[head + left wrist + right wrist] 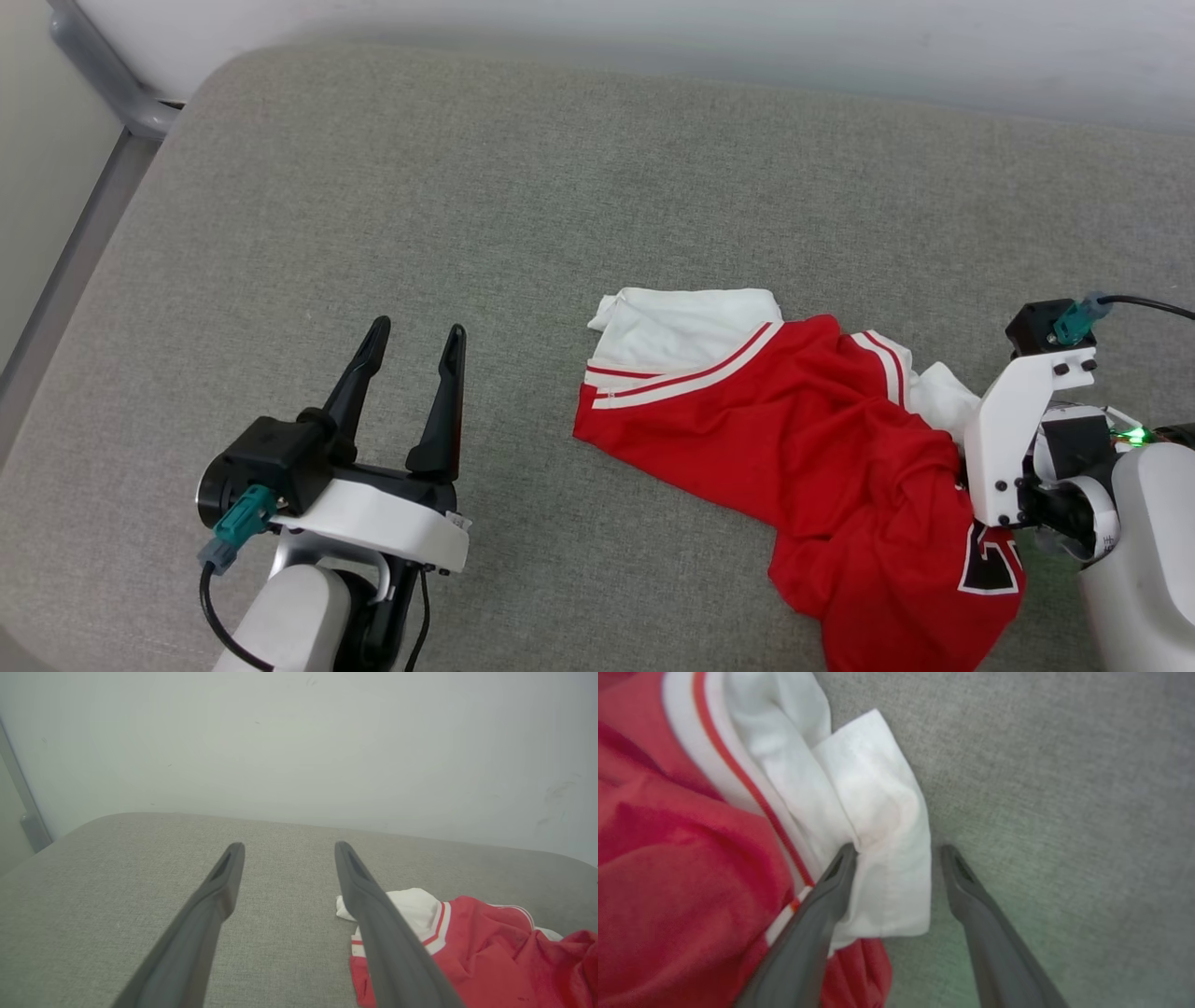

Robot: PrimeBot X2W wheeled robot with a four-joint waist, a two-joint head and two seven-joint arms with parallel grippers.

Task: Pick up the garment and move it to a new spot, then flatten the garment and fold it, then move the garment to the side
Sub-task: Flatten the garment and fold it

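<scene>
- Right gripper (897, 848): fingers spread, straddling a fold of white sleeve (878, 812); one finger touches the cloth, nothing pinched.
- Left gripper (418, 327): fingers spread, empty, over bare cushion (467, 187), well apart from the cloth.
- Garment (822, 448): red with white sleeves, crumpled in a heap on the cushion's right side, black lettering partly buried.
- Progress: pick-up looks about to begin, not yet done; moving, flattening, folding and setting aside all remain.
- Surroundings: pale wall (299, 742) behind the cushion; grey frame (103, 84) at far left.
- Obstructions: the bunched folds themselves; a one-sleeve grip would likely lift a dangling clump.
</scene>
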